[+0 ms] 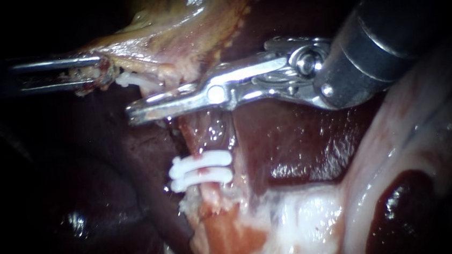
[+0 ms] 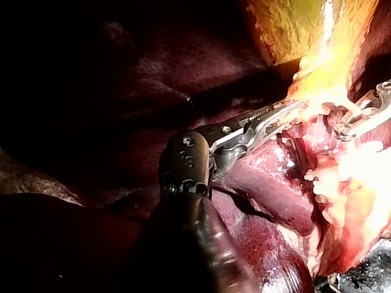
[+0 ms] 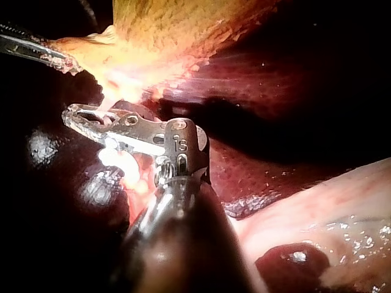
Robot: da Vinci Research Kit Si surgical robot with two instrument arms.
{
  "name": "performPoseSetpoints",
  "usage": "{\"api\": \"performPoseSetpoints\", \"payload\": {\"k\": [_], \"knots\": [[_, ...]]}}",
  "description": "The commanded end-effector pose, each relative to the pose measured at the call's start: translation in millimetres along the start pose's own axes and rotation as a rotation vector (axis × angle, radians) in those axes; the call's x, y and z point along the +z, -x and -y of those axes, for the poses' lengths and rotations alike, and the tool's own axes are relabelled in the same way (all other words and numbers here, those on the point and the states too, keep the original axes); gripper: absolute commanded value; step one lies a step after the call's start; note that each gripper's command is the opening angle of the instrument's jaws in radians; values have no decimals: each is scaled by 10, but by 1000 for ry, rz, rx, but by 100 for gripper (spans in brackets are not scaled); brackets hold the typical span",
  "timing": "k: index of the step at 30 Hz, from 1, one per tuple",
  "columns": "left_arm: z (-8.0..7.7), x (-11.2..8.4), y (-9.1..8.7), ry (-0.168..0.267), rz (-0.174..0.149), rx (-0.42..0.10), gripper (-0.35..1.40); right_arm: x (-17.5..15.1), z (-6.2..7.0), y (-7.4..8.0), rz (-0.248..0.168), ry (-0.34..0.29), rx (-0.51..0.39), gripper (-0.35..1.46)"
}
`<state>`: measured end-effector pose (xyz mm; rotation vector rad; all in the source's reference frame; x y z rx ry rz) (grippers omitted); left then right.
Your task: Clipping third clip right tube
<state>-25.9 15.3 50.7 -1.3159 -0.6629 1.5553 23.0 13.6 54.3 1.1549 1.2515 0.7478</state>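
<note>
The tube runs up and down in the endoscope view, from the gallbladder above to pale tissue below, with dark liver on either side. Two white clips sit crosswise on it, side by side and touching. Above them the right instrument lies across the tube, its tip pointing toward the view's left; whether it grips the tube I cannot tell. The left instrument has its jaws closed on the gallbladder's ragged edge. Only the endoscope view shows the clips clearly. The left wrist view shows both tips near each other against bright tissue. The right wrist view shows the left instrument beyond its own, at the gallbladder's edge.
</note>
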Motion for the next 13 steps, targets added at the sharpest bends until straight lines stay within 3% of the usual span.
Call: {"api": "performPoseSetpoints", "payload": {"k": [1, 13], "knots": [[0, 0, 0, 0, 0, 0, -35, 1, 1, -1, 0, 0, 0, -35], [0, 0, 0, 0, 0, 0, -35, 3, 1, 2, 2, -1, -1, -35]]}}
